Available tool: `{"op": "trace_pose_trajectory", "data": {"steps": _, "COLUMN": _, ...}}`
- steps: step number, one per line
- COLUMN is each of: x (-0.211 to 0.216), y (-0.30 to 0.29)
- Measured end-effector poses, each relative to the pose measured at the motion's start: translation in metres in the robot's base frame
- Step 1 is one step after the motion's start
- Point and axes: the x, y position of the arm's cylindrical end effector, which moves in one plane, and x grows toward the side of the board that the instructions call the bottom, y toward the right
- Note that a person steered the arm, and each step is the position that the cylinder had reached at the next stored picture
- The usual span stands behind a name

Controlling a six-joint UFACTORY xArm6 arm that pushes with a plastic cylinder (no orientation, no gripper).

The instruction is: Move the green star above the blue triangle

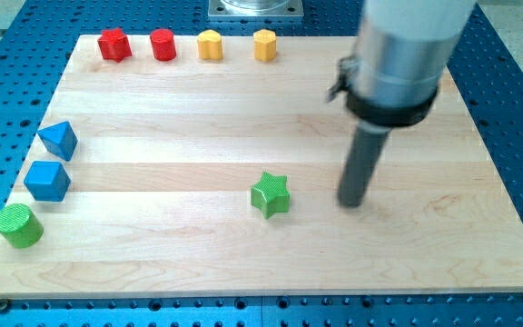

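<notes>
The green star [270, 194] lies on the wooden board a little below its middle. The blue triangle [58, 140] lies near the board's left edge, far to the left of the star and slightly higher. My tip [351, 202] rests on the board to the right of the star, with a clear gap between them, about level with it. The rod rises toward the view's top into the arm's grey and black body.
A blue cube [46, 180] sits just below the triangle, and a green cylinder [18, 225] below that. Along the top edge stand a red star [113, 44], a red cylinder [162, 44], a yellow block [210, 44] and an orange-yellow block [264, 44].
</notes>
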Motion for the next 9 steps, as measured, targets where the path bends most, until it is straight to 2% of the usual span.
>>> {"op": "trace_pose_trajectory", "data": {"steps": 1, "x": -0.008, "y": -0.107}}
{"op": "trace_pose_trajectory", "data": {"steps": 2, "x": -0.071, "y": -0.215}}
{"op": "trace_pose_trajectory", "data": {"steps": 3, "x": -0.088, "y": -0.211}}
{"op": "trace_pose_trajectory", "data": {"steps": 4, "x": -0.07, "y": -0.188}}
{"op": "trace_pose_trajectory", "data": {"steps": 5, "x": -0.068, "y": -0.253}}
{"op": "trace_pose_trajectory", "data": {"steps": 7, "x": -0.14, "y": -0.267}}
{"op": "trace_pose_trajectory", "data": {"steps": 8, "x": -0.156, "y": -0.257}}
{"op": "trace_pose_trajectory", "data": {"steps": 9, "x": -0.142, "y": -0.252}}
